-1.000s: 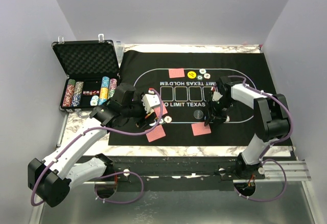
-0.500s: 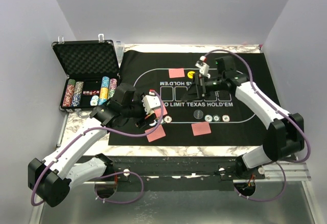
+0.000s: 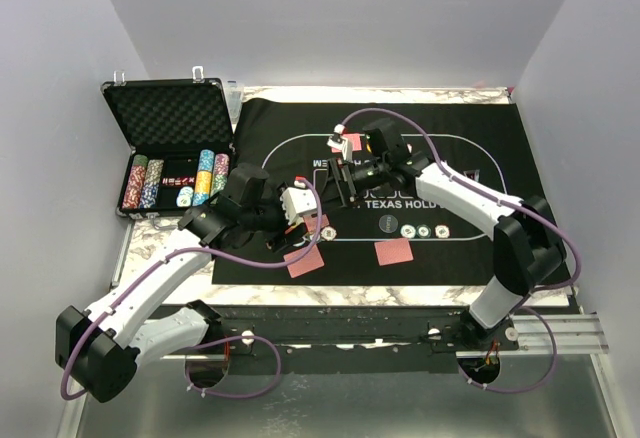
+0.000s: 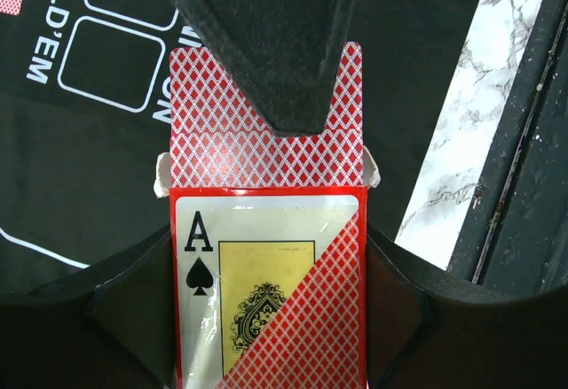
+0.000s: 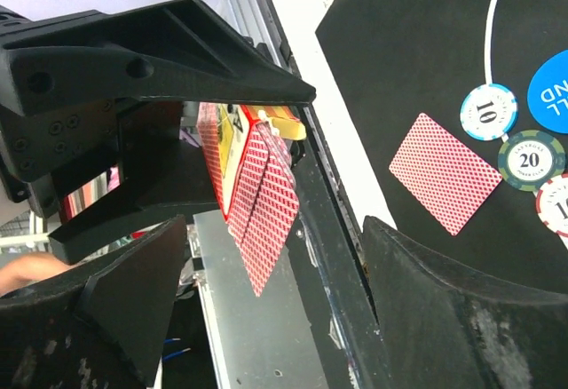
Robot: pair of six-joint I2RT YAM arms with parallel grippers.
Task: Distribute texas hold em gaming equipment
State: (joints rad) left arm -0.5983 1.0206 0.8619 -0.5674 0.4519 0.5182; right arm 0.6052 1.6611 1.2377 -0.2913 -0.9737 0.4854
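Gripping the red-orange card box by its two long edges, my left gripper has its pads pressed against the sides, with the ace-of-spades face toward my left wrist camera. The box's end is open and its side tabs are splayed. A red-patterned piece stands out of it, and I cannot tell whether it is the flap or cards. That view alone shows one of my right fingers lying across this piece, its tip pointing at the box mouth. I cannot judge whether it touches.

My right wrist camera sees the box nearly edge-on, clamped in the left gripper. Its red corner hangs in the gap of my right gripper, whose fingers are spread wide on either side of it and apart from it. This view also shows, on the felt beyond, a red-backed card lying flat, a chip marked 10, a chip marked 20 just beside it, and a blue disc.

From above, the box is mostly hidden by the two grippers, which meet over the left half of the black mat. Three chips sit in a row right of centre, and the open case stands off the mat's far left corner.
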